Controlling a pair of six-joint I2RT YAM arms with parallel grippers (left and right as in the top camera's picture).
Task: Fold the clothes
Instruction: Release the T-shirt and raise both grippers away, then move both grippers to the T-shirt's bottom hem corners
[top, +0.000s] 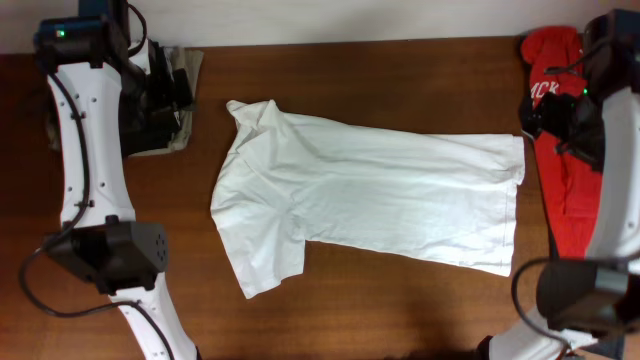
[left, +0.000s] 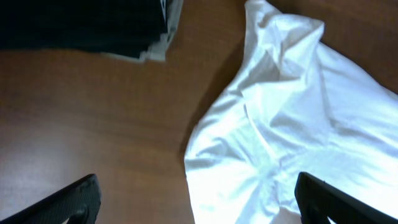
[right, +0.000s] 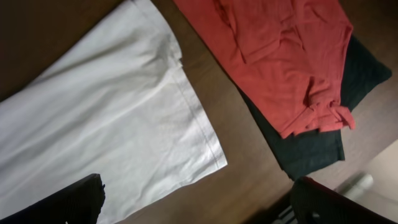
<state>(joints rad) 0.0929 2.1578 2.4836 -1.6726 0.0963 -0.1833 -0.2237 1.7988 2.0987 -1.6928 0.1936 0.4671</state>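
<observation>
On the wooden table (top: 400, 310) | white T-shirt (top: 370, 190) lies spread mid-table, crumpled shoulder end left, hem right | left arm (top: 85, 150) stretches along the left edge, left gripper (left: 202, 208) jaws apart, empty, near the shoulder end | right arm (top: 620, 200) stretches along the right edge, right gripper (right: 205, 208) jaws apart, empty, near the hem corner beside the red shirt (right: 280, 56)

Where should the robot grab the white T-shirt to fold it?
Probably the hem corner of the white T-shirt, coming in from the robot's right with the right gripper. The hem there lies flat, with a free edge on the bare table, so a finger could slide underneath and pinch it.
</observation>
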